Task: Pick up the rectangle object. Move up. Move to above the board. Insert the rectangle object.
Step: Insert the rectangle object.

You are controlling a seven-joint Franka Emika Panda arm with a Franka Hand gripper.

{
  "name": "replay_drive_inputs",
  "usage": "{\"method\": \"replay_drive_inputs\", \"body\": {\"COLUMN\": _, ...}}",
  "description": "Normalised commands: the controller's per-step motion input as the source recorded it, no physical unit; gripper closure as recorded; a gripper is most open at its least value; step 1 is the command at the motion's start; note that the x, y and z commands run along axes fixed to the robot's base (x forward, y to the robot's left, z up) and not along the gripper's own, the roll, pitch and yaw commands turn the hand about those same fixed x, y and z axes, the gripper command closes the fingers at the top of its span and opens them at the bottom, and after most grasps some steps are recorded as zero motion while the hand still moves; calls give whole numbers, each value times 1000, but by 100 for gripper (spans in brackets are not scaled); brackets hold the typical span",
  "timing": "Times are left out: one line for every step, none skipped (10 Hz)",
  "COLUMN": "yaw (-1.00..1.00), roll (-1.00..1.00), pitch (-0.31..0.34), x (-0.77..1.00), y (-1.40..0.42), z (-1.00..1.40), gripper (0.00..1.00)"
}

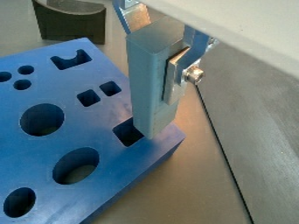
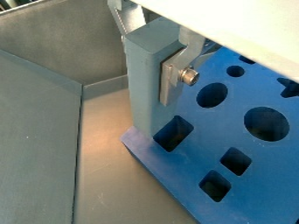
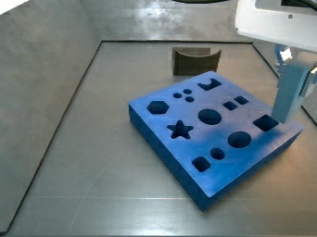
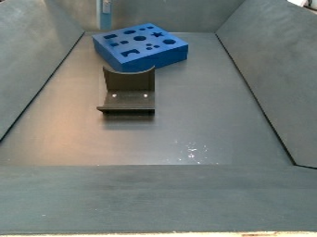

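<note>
The rectangle object (image 1: 149,96) is a pale light-blue bar held upright in my gripper (image 1: 152,74). One silver finger (image 1: 176,73) with its screw presses on the bar's side; the other finger is hidden behind the bar. The bar (image 2: 145,83) hangs over the corner of the bright-blue board (image 1: 65,118). Its lower end is right beside a square hole (image 1: 128,133) near the board's edge, and I cannot tell whether it touches the board. In a side view the bar (image 3: 292,93) stands at the board's (image 3: 210,139) right corner under the gripper (image 3: 295,67).
The dark fixture (image 3: 195,60) stands behind the board, and it also shows in a side view (image 4: 128,93) and in a wrist view (image 1: 70,17). Grey tray walls (image 2: 47,96) rise around the floor. The board (image 4: 139,46) lies at the far end in one side view.
</note>
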Motion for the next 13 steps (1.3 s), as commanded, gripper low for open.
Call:
{"method": "replay_drive_inputs", "body": {"yaw": 274, "roll": 0, "pitch": 169, "x": 9, "y": 783, "z": -343, "gripper": 100}}
{"method": "replay_drive_inputs", "body": {"yaw": 294, "roll": -186, "pitch": 49, "x": 20, "y": 689, "z": -177, "gripper": 100}}
{"method": "replay_drive_inputs", "body": {"yaw": 0, "roll": 17, "pitch": 0, "x": 0, "y": 0, "z": -11, "gripper": 100}}
{"method": "replay_drive_inputs", "body": {"yaw": 0, "roll": 740, "pitch": 0, "x": -197, "y": -431, "z": -311, "gripper": 100}}
{"method": "replay_drive_inputs", "body": {"yaw": -34, "roll": 774, "pitch": -100, "x": -566, "y": -549, "z": -220, "gripper": 100}}
{"method": "replay_drive_inputs", "body": {"yaw": 0, "roll": 9, "pitch": 0, "x": 0, "y": 0, "z": 0, "gripper": 100}}
{"method": "replay_drive_inputs", "body": {"yaw": 0, "roll": 0, "pitch": 0, "x": 0, "y": 0, "z": -40, "gripper": 100}}
{"method": "replay_drive_inputs", "body": {"yaw": 0, "roll": 226, "pitch": 69, "x": 103, "y": -289, "z": -77, "gripper": 100}}
{"method": "replay_drive_inputs", "body": {"yaw": 0, "roll": 126, "pitch": 0, "x": 131, "y": -423, "z": 0, "gripper": 100}}
{"method": "replay_drive_inputs", "body": {"yaw": 0, "roll": 0, "pitch": 0, "x": 3, "y": -409, "z": 0, "gripper": 100}}
{"method": "replay_drive_inputs", "body": {"yaw": 0, "roll": 157, "pitch": 0, "x": 0, "y": -86, "z": 6, "gripper": 100}}
{"method": "replay_drive_inputs", "body": {"yaw": 0, "roll": 0, "pitch": 0, "x": 26, "y": 0, "z": 0, "gripper": 100}}
{"method": "replay_drive_inputs", "body": {"yaw": -3, "roll": -57, "pitch": 274, "x": 374, "y": 137, "z": -14, "gripper": 100}}
